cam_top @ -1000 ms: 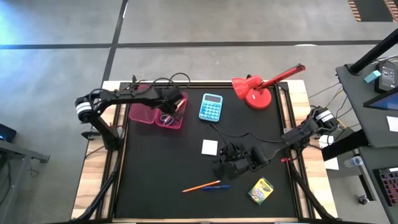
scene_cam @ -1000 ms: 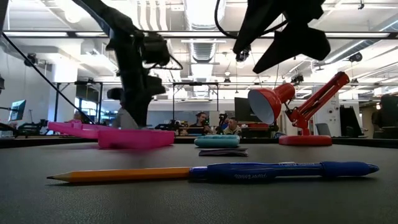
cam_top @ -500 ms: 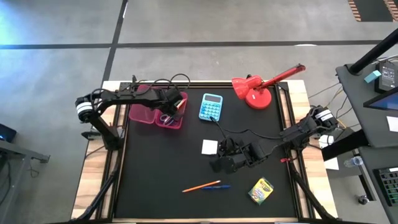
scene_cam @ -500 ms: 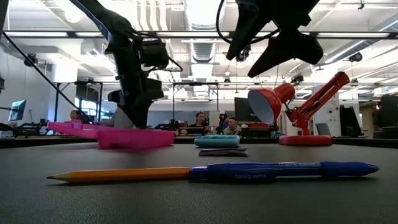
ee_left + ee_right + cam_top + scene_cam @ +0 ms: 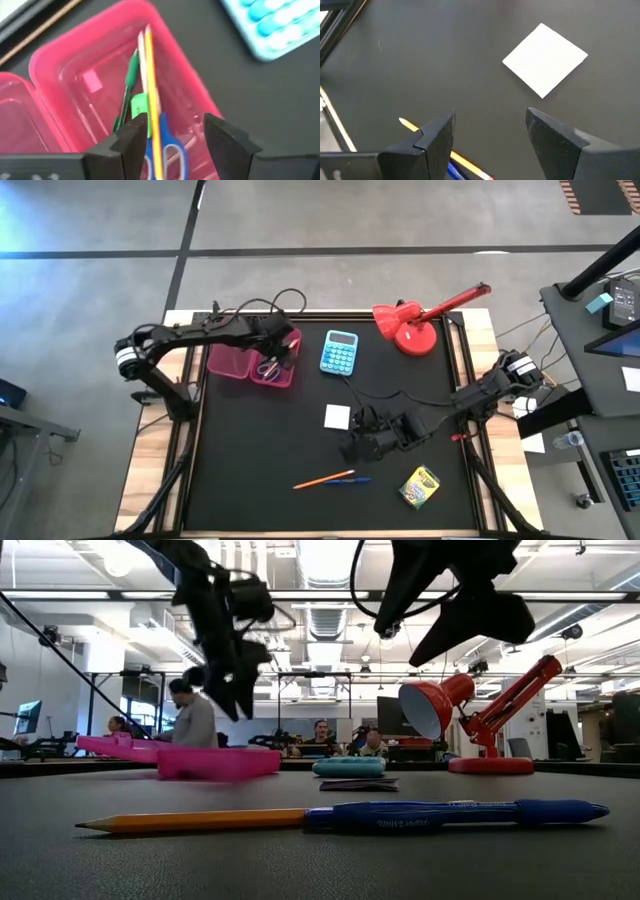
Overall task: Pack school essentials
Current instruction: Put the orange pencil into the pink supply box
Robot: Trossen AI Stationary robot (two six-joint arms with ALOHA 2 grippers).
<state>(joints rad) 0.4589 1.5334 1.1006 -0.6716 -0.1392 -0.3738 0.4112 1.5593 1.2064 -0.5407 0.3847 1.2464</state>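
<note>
- Pink case (image 5: 190, 95): lies open at the far left of the table (image 5: 250, 470), beside the light-blue calculator (image 5: 339, 352); it already holds an orange pencil (image 5: 152, 100), a green marker (image 5: 128, 85), a green eraser (image 5: 138, 106) and blue-handled scissors (image 5: 167, 150)
- Items not yet packed: a second orange pencil (image 5: 322, 478) and a blue pen (image 5: 347, 479) lying partly side by side near the front edge, the white square pad (image 5: 337, 416) at mid-table, and the yellow-green crayon box (image 5: 419, 486) at front right
- Left gripper (image 5: 172, 132): hangs above the case with fingers spread and nothing between them (released); judged to be at the end of a drop-off
- Right gripper (image 5: 490, 132): hovers above the table between the pad and the pencil-pen pair, fingers apart and empty; the pad and the pencil tip both show ahead of it
- Step in hand: judged to be the right arm's approach to the next loose item, with roughly half the items packed
- Next move calls for: a descent over the chosen item, fingers straddling it across its narrow width, then closure; the pencil and pen lie flat and touching, so picking one alone needs accurate centring
- Obstructions: the calculator sits just beside the case on the carry path; the red desk lamp (image 5: 415, 325) stands at the far right, well apart from the loose items
</note>
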